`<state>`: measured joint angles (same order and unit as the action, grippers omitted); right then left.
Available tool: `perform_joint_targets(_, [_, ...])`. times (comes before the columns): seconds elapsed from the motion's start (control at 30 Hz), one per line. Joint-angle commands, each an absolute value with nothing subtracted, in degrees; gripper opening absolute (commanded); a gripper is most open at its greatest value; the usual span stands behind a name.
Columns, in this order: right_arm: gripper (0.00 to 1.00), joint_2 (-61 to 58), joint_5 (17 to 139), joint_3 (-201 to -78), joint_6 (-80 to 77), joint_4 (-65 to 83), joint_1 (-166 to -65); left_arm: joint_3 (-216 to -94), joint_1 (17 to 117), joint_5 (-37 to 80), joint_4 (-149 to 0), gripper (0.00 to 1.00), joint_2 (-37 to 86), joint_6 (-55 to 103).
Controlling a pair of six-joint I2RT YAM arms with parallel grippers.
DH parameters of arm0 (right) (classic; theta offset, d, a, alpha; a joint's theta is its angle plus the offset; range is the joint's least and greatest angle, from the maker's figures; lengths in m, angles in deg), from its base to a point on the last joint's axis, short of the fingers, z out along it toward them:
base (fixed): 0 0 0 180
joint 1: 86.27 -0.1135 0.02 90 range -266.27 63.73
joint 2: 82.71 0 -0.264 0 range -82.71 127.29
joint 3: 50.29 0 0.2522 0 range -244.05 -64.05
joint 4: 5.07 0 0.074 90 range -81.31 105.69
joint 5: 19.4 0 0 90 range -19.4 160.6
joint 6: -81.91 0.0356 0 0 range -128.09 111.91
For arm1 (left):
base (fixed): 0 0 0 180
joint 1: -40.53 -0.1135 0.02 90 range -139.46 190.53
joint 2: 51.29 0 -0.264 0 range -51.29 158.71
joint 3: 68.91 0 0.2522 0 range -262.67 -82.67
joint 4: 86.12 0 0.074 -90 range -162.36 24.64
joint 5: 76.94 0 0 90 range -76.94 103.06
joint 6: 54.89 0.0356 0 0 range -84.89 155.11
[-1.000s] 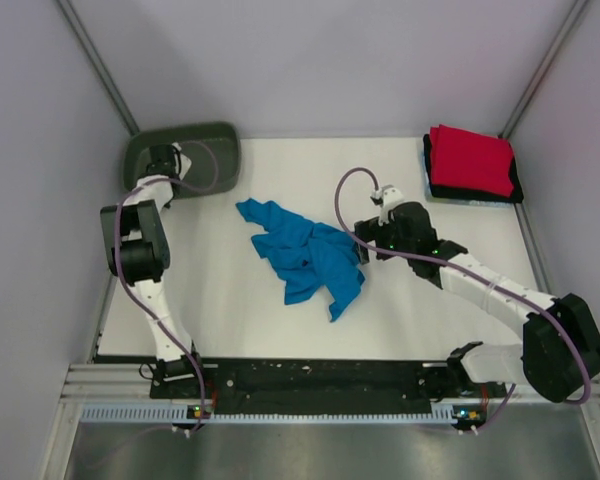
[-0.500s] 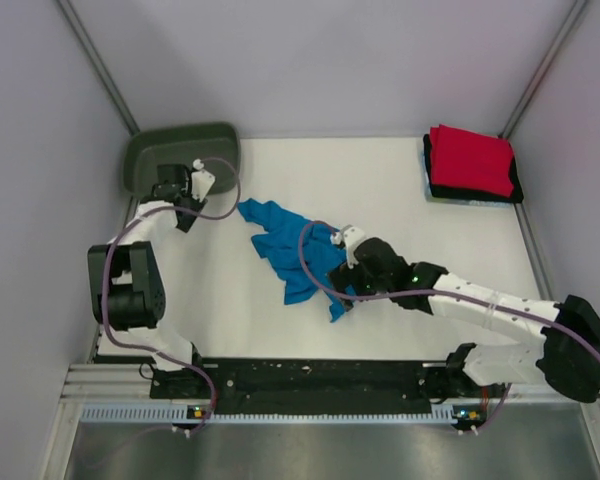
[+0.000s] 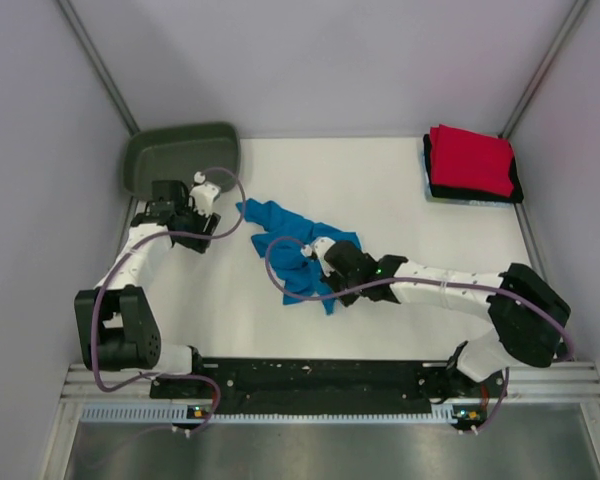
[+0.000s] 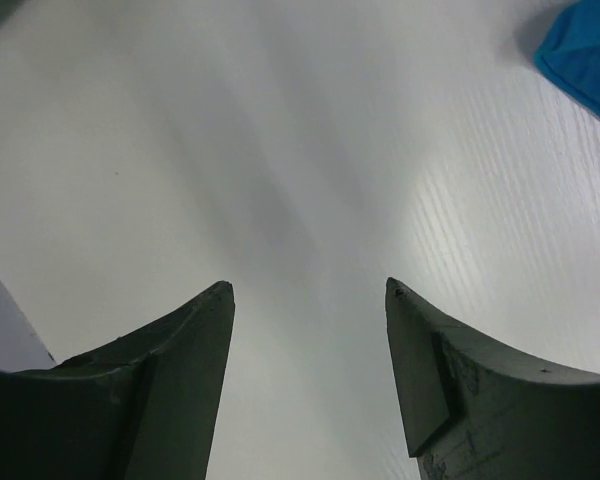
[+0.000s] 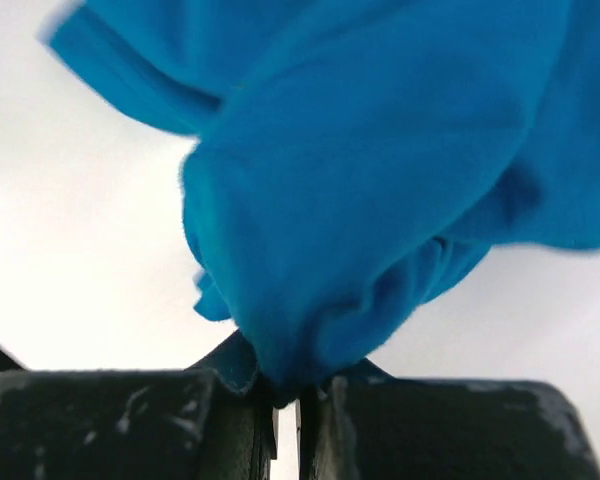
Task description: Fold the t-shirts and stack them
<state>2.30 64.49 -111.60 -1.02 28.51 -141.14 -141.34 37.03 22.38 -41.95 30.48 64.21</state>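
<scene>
You have bright, even overhead light, and shadows on the table (image 3: 380, 170) are faint and soft. Your left wrist view is streaked with blur. In your right wrist view the blue shirt (image 5: 380, 170) is close, soft and out of focus.

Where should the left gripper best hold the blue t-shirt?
Probably the blue t-shirt by its loose far-left corner, coming from the left: it points at the open left gripper, and the right gripper pinches elsewhere.

Loose t-shirt (image 3: 280, 220): plain turquoise-blue. Top folded shirt (image 3: 470, 160): red. Shirt beneath (image 3: 448, 193): black. Tub (image 3: 180, 150): dark olive-green. Table (image 3: 380, 190): white.
</scene>
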Motion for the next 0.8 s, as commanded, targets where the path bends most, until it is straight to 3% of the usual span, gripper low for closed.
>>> perform_joint_targets(0.0, [0.0,-0.01,76.01,-121.77,-12.64,25.92,-145.06,-137.87,37.02,23.52,-41.68,0.67,26.76,62.71])
perform_joint_targets(0.2, [0.0,2.8,109.05,-141.96,-18.73,25.75,-146.3,-138.21,36.93,20.27,-43.36,0.68,26.05,62.53])
perform_joint_targets(0.4, [0.0,6.58,115.33,-163.26,-8.57,21.55,-139.38,-140.49,36.4,16.23,-43.8,0.72,25.0,63.23])
perform_joint_targets(0.53, [0.0,3.96,114.38,-156.89,13.13,9.14,-125.76,-143.22,36.32,15.61,-42.92,0.75,24.29,64.55])
perform_joint_targets(0.77, [0.0,-6.23,110.24,-129.4,20.91,4.39,-109.93,-148.32,37.45,19.2,-39.15,0.75,24.91,65.25])
